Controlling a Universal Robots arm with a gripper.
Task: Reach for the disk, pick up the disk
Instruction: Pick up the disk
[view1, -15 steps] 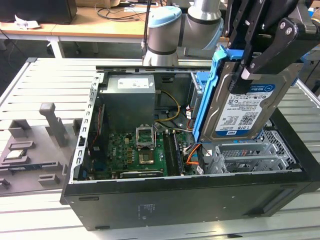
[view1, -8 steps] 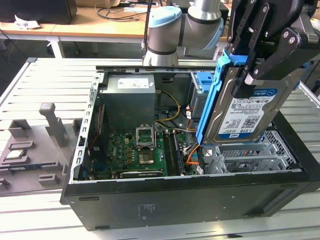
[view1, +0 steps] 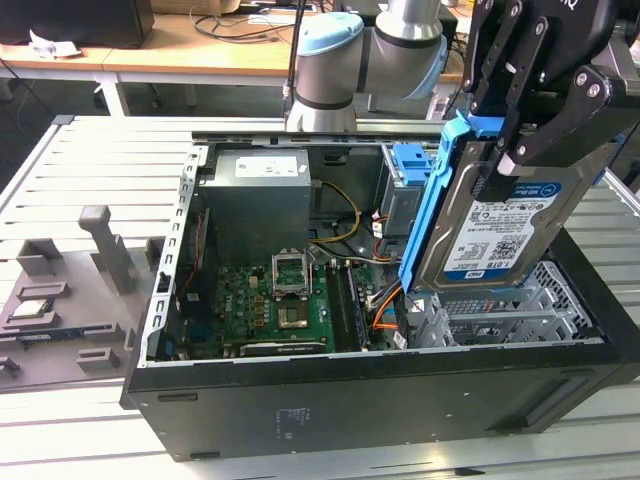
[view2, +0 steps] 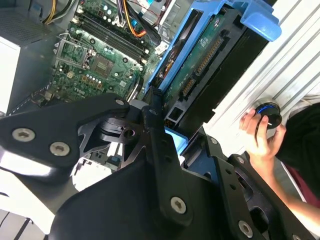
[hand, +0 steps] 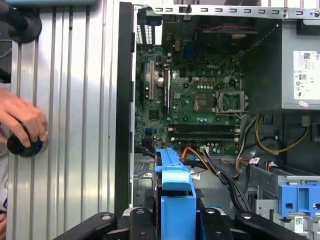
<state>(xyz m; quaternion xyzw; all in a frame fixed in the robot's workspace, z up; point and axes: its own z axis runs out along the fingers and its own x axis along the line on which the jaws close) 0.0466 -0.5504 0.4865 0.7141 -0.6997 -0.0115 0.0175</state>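
The claw (view1: 515, 150) is clamped on the disk (view1: 490, 235), holding it tilted in the air above the metal cage (view1: 520, 310) of the open computer case (view1: 380, 390). The disk's blue rail (view1: 425, 200) faces the green board (view1: 270, 300) lying in the case. A person's hand (hand: 20, 120) rests on a black knob (hand: 22, 146) beside the case.

The tool (view1: 505, 150) fingers cover part of the disk (view1: 495, 235) label.
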